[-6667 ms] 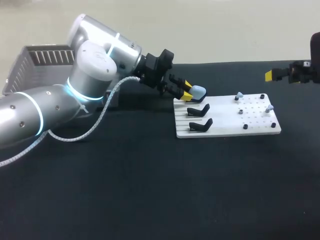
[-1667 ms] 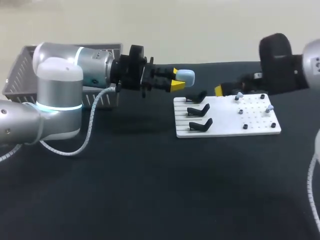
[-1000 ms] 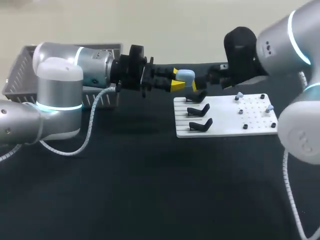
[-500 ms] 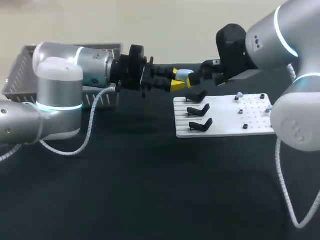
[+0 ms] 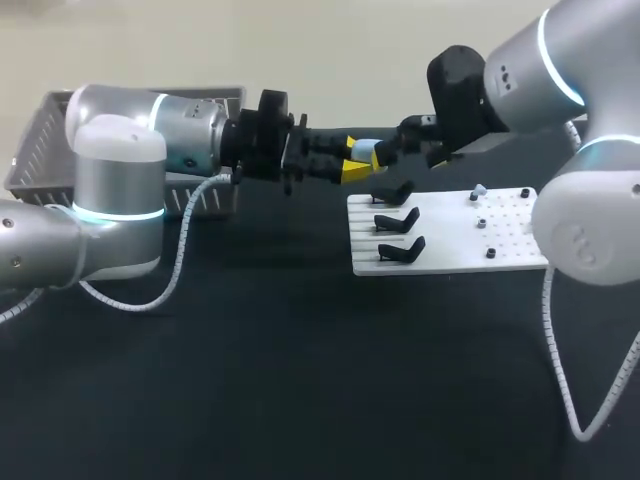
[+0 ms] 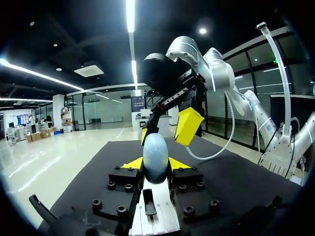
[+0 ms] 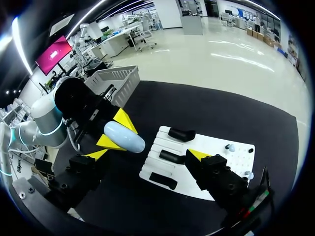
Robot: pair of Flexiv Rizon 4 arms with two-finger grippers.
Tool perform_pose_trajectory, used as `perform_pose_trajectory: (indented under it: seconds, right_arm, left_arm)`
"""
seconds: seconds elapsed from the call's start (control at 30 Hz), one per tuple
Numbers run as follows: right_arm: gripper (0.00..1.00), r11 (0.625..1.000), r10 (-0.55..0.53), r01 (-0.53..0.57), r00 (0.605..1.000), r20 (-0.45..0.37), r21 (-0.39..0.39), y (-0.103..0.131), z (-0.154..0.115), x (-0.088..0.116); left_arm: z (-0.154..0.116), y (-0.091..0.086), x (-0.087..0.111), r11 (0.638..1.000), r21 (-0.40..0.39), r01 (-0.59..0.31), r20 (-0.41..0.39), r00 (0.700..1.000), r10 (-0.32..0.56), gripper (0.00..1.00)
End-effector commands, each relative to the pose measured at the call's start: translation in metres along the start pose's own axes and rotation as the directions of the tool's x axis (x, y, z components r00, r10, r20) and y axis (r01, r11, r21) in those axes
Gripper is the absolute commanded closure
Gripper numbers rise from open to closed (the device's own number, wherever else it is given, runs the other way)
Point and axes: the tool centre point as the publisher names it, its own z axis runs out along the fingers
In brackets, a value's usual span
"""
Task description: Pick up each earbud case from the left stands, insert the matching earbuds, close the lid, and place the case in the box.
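A pale blue earbud case [image 5: 366, 149] is held in the air by the left end of the white stand board [image 5: 455, 240], with my left gripper [image 5: 352, 162] shut on it. The left wrist view shows the case [image 6: 155, 158] upright between that gripper's yellow tips. My right gripper [image 5: 388, 153] comes in from the right and stands open at the case's far end. In the right wrist view the case [image 7: 124, 137] lies just ahead of its spread fingers [image 7: 199, 155], not touched by them. Three black stands [image 5: 398, 220] on the board are bare. A small earbud [image 5: 478, 189] sits at the board's right part.
A grey slatted basket [image 5: 55, 125] stands at the back left, behind my left arm. My right arm's elbow hangs over the board's right end. In the right wrist view two earbuds [image 7: 230, 146] sit on the board beside small black pegs.
My right arm has swung left, bringing its open gripper up to the held case. My left arm has lifted the case and moved it a little sideways.
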Motion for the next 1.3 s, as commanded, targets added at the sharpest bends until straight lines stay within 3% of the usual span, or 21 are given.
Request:
perform_pose_trajectory:
  seconds: [0.03,0.77,0.93,1.13,1.23,1.3]
  right_arm:
    - [0.0,1.0,0.003,-0.003,1.0,0.005,0.013,0.0,0.002,0.0]
    - [0.0,0.999,0.02,-0.022,0.999,0.038,0.045,-0.008,0.0,-0.011]
    - [0.0,0.998,0.012,-0.019,0.994,0.11,0.057,-0.009,-0.019,-0.017]
    - [0.0,0.984,-0.037,0.006,0.985,0.167,0.177,-0.022,-0.048,-0.015]
    - [0.0,0.97,-0.045,0.01,0.989,0.142,0.242,-0.037,-0.06,-0.008]
    - [0.0,0.96,-0.056,0.034,0.996,0.07,0.276,-0.048,-0.065,-0.002]
  left_arm:
    - [0.0,0.0,0.001,1.0,-0.002,-0.003,0.003,1.0,0.003,1.0]
    - [0.0,0.0,0.001,1.0,-0.002,-0.003,0.003,1.0,0.003,1.0]
    - [0.0,0.0,0.001,1.0,-0.002,-0.003,0.003,1.0,0.003,1.0]
    - [0.0,0.0,0.001,1.0,-0.002,-0.003,0.003,1.0,0.003,1.0]
    - [0.0,0.0,0.001,1.0,-0.002,-0.003,0.003,1.0,0.003,1.0]
    - [0.0,0.0,0.001,1.0,-0.002,-0.003,0.003,1.0,0.003,1.0]
